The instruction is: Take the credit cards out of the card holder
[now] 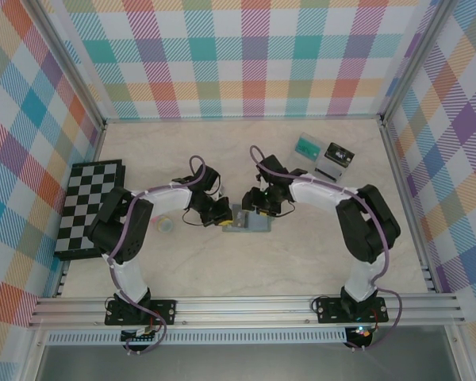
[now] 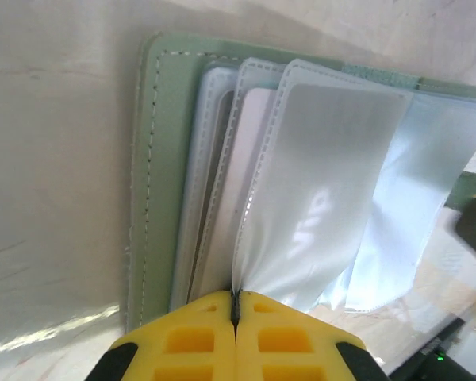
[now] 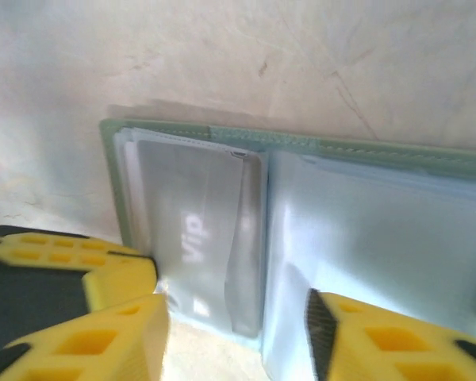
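**Kid:** Left wrist view: what is the left claw (image 2: 235, 316) doing?

**Friend:** It is shut tight on the edge of a clear sleeve (image 2: 258, 266) with a grey VIP card (image 2: 333, 175) inside.

**Kid:** And the right claw (image 3: 238, 325)?

**Friend:** Its fingers (image 3: 103, 313) stand apart at the open green card holder (image 3: 222, 136), flat on the table (image 1: 301, 262) between both arms.

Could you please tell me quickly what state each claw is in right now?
Left claw: closed, pinching the edge of a clear sleeve of the card holder.
Right claw: open at the card holder, gripping nothing.
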Tool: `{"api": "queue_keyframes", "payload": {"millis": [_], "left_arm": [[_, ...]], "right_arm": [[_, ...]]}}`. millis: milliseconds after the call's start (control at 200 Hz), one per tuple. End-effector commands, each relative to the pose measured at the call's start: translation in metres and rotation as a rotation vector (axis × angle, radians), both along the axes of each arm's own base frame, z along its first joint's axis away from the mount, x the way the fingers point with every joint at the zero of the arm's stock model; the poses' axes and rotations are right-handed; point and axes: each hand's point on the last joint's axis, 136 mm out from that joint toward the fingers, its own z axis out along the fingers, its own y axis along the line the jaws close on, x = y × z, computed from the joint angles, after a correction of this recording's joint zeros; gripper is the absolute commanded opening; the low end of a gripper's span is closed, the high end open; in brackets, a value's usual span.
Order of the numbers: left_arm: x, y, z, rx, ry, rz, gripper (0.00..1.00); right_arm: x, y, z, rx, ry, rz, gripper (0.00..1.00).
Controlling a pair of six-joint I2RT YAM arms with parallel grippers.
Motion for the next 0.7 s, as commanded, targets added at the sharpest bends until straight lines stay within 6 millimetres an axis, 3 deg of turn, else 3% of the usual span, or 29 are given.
{"api": "queue_keyframes", "payload": {"millis": [0, 315, 530, 605, 695], "left_arm": [[-0.007, 0.022, 0.012, 0.134, -0.039, -0.038, 0.03], [-0.011, 0.064, 0.032, 0.348, -0.114, -0.067, 0.02], [-0.009, 0.049, 0.034, 0.288, -0.119, -0.067, 0.03], [-0.009, 0.039, 0.034, 0.247, -0.117, -0.072, 0.09], [-0.010, 0.024, 0.033, 0.167, -0.102, -0.078, 0.24]], "right_arm": [[0.006, -0.020, 0.024, -0.046, -0.084, -0.054, 0.61], [0.004, -0.060, 0.059, -0.140, -0.220, -0.125, 0.82], [-0.011, -0.072, 0.066, -0.126, -0.210, -0.156, 0.83], [-0.017, -0.074, 0.066, -0.120, -0.199, -0.162, 0.83], [-0.022, -0.077, 0.067, -0.114, -0.194, -0.171, 0.83]]}}
